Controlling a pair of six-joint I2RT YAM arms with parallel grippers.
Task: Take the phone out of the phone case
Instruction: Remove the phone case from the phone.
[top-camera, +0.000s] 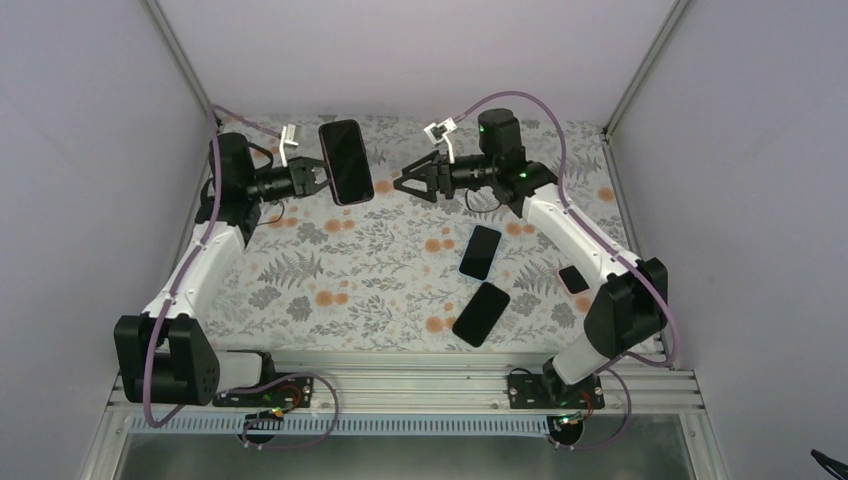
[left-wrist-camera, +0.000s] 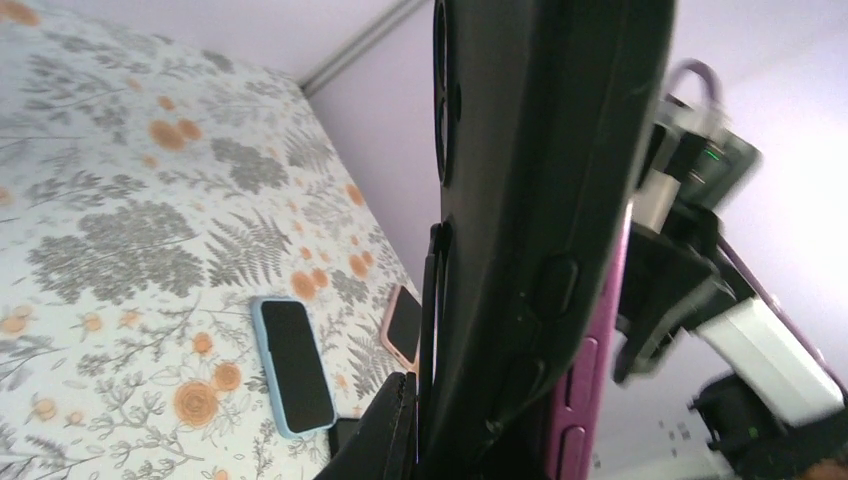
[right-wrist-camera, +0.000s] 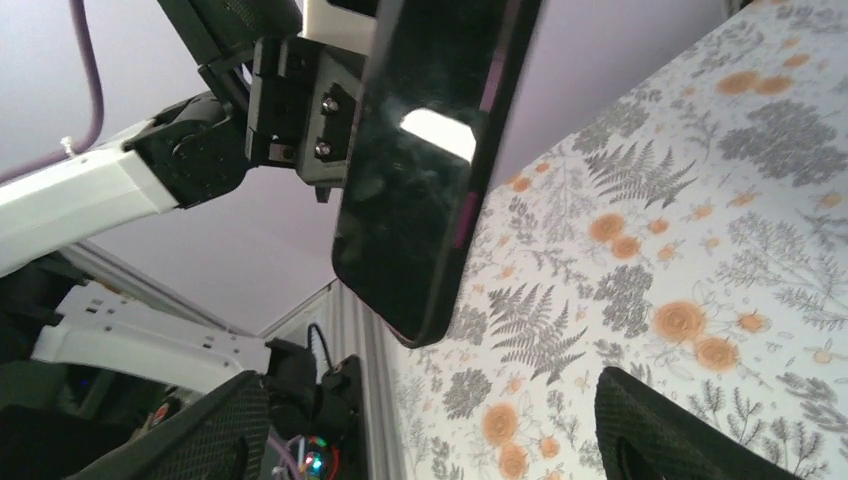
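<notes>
Top view: left tool (top-camera: 318, 176) clamps the cased phone (top-camera: 346, 160) by one long edge, aloft above the tabletop (top-camera: 330, 280). Right tool (top-camera: 402, 185) gapes wide just beside the phone.

Left wrist: dark back, magenta case rim (left-wrist-camera: 590, 350).

Right wrist: glossy screen faces the spread fingers.

Rigid, slick, glass-fragile. Best purchase is probably a free corner of the rim.

Floral cloth (top-camera: 330, 260); blue-cased phone (top-camera: 480, 252) near ctr, black phone (top-camera: 481, 314) just beside; small pink-edged phone (top-camera: 573, 279) at rt

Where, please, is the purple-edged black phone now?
Top view, far left: the left gripper holds the purple-edged phone above the table, opposite the right gripper.
</notes>
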